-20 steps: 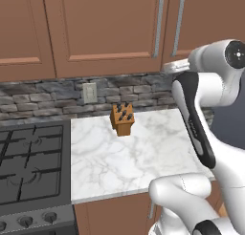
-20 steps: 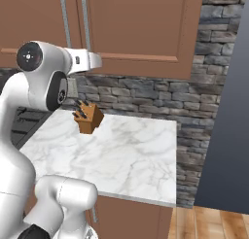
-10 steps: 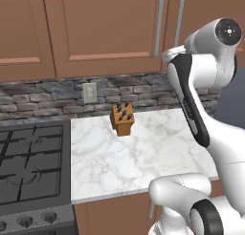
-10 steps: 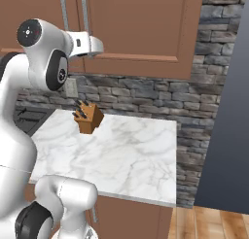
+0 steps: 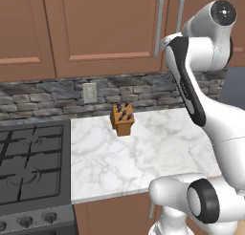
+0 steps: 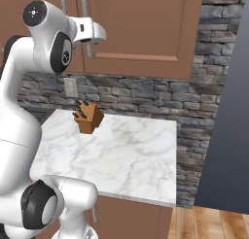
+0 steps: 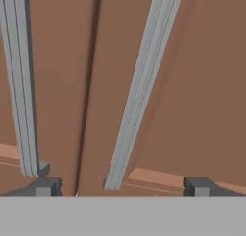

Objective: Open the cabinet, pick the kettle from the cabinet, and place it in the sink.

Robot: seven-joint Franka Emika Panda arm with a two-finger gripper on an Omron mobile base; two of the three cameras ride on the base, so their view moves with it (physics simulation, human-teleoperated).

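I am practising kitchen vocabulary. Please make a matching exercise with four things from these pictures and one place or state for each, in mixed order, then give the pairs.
Things:
1. knife block
2. cabinet
3. gripper
4. wall outlet

Descriptions:
A. open, close to the long silver handles
B. on the stone backsplash
C. doors shut
D. standing on the marble counter

Pairs: 1-D, 2-C, 3-A, 4-B
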